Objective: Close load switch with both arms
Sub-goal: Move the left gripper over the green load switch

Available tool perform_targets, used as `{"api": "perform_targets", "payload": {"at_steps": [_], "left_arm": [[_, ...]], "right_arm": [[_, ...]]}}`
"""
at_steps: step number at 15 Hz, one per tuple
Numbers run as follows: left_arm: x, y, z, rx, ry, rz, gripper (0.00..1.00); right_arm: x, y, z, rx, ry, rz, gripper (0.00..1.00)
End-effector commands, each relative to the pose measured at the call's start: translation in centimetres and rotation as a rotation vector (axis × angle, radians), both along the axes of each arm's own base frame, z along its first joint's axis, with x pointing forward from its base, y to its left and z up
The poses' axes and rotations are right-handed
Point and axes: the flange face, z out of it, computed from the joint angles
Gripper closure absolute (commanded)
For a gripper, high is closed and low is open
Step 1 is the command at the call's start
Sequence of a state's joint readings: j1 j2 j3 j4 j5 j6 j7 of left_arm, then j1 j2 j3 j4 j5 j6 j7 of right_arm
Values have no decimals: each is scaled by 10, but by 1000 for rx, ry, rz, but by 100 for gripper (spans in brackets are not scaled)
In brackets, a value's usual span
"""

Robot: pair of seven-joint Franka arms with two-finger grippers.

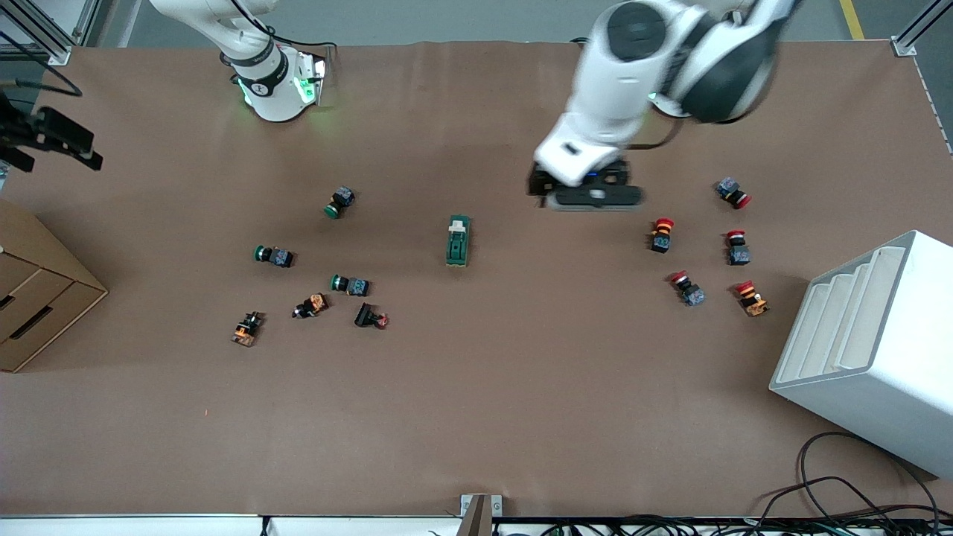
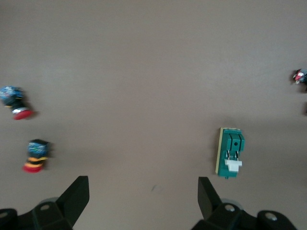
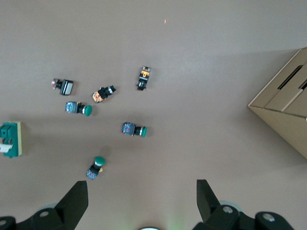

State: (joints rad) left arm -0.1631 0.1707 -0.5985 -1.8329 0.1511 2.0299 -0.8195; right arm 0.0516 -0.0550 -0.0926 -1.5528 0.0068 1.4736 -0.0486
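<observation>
We see the load switch [image 1: 458, 240] lengthwise toward the camera on the brown table [image 1: 476, 417]; left end effector [image 1: 588, 195] and right end effector [image 3: 142, 199] gape apart.

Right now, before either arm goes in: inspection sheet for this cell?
Surface: brown table, nothing spilled seen.
Job's thing: load switch lies mid-table, untouched, white handle at the end toward the bases.
Clutter: green-capped push buttons toward the right arm's end; red-capped push buttons toward the left arm's end.
Grippers: left gripper open, in the air beside the load switch; right gripper open, empty, over the green buttons.
Cables: loose cables at the table edge nearest the camera.
Surroundings: white rack, cardboard box.
</observation>
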Motion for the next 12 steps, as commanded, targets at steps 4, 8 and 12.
{"api": "perform_targets", "payload": {"at_steps": [4,8,12], "left_arm": [[-41,-86,-105,37,-51,42,1],[-61,-105,-128,47,-43,13,3],[-113,-143,-145,33,-44,-14,3]], "right_arm": [[48,-30,-59,-4,43,-49,0],[69,-38,-103,-17,99,-55,0],[69,-27,-114,-5,118,-79,0]]}}
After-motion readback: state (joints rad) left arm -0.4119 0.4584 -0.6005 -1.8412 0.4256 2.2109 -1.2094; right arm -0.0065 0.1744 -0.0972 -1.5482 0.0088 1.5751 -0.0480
